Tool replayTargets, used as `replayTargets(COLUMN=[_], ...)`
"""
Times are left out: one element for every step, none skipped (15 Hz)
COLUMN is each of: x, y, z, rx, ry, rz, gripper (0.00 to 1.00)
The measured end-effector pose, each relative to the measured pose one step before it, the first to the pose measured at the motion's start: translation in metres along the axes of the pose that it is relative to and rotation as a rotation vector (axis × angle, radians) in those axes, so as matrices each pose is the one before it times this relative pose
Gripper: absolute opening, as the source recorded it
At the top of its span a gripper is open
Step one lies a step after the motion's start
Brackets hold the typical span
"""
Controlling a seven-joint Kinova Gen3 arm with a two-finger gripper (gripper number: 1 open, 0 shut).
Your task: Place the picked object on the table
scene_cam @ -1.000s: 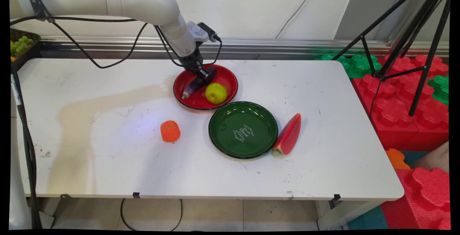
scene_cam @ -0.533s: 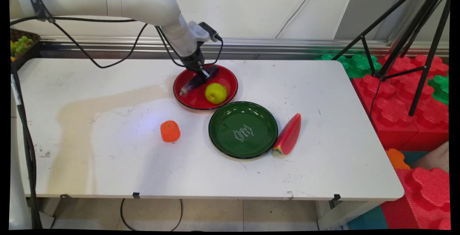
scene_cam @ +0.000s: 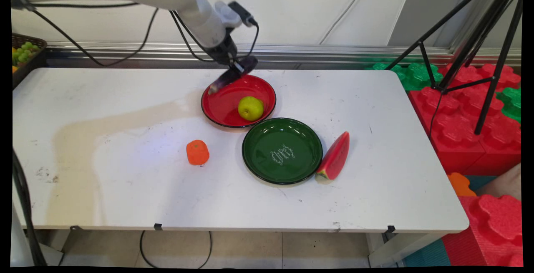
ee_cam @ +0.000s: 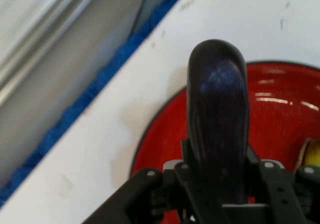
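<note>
The tool (scene_cam: 234, 69) is clamped on a dark purple eggplant (scene_cam: 230, 77) and holds it in the air above the far rim of the red plate (scene_cam: 221, 110), clear of the plate's surface. In the main view the eggplant hangs at a slant, its thicker end up toward the wall and its thinner stem end down toward the plate's left edge. In the hand view the eggplant (ee_cam: 217, 114) stands up between the two black fingers, which press on its sides around its middle, so a good part of its length sticks out on each side of the grip. It looks like a smooth, glossy toy fruit, probably light and fairly stiff; the shiny skin and rounded section could let it slip or swivel in the grip, and a hold near its middle likely balances it better than one at the end. A yellow-green apple (scene_cam: 250, 108) lies in the red plate, toward its right side, apart from the eggplant. Just beside the red plate, nearer the camera, is a green plate (scene_cam: 258, 160) with nothing in it, and a watermelon slice (scene_cam: 334, 158) leans against its right rim. An orange fruit (scene_cam: 197, 152) sits alone on the white counter (scene_cam: 125, 181), left of the green plate. A basket of grapes (scene_cam: 23, 51) shows at the far left edge.
</note>
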Motion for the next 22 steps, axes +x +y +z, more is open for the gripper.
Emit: replayTargets(x=[0.00110, -0.00008, -0.00061, -0.00114, -0.00238, -0.00208, -0.00389, -0.00381, -0.00539, -0.00412, -0.00708, -0.00531, -0.00849, -0.01097, -0.01156, -0.01008, -0.00710, -0.01021, -0.01154, -0.01069, -0.00846, -0.00518], y=[-0.00118, -0.00175, -0.00186, -0.00119, -0.00149, -0.00100, -0.00140, -0.00141, -0.00164, -0.00129, -0.00194, -0.00128, -0.00195, -0.00528, -0.00150, -0.00072, -0.00038, -0.00008, 0.00018, 0.00039, 0.00064, 0.00054], z=[-0.01400, -0.01226, -0.01478, -0.00843, -0.01228, -0.00816, -0.01190, -0.00785, -0.01104, -0.00701, -0.01037, -0.00652, -0.00911, -0.00890, -0.00870, -0.00643, -0.00383, -0.00485, -0.00436, -0.00285, -0.00141, -0.00035], rx=[0.00914, 0.00888, 0.00973, 0.00505, 0.00678, 0.00408, 0.00567, 0.00484, 0.00676, 0.00594, 0.00901, 0.00677, 0.00983, 0.01015, 0.00756, 0.00462, 0.00255, 0.00268, 0.00307, 0.00324, 0.00217, 0.00186], ry=[0.01927, 0.01567, 0.01746, 0.00790, 0.01005, 0.00551, 0.00708, 0.00321, 0.00443, 0.00190, 0.00157, -0.00125, -0.00366, -0.00655, -0.00987, -0.00986, -0.00733, -0.01144, -0.01316, -0.01234, -0.01041, -0.00655], rz=[0.00655, 0.00115, 0.00032, -0.00099, -0.00070, 0.00031, 0.00008, -0.00110, -0.00050, 0.00089, 0.00019, -0.00103, -0.00174, -0.00113, -0.00031, 0.00139, 0.00168, 0.00351, 0.00318, 0.00028, -0.00150, -0.00293], gripper=[0.00, 0.00, 0.00, 0.00, 0.00, 0.00, 0.00, 0.00, 0.00, 0.00, 0.00, 0.00, 0.00, 0.00, 0.00, 0.00, 0.00, 0.00, 0.00, 0.00, 0.00, 0.00])
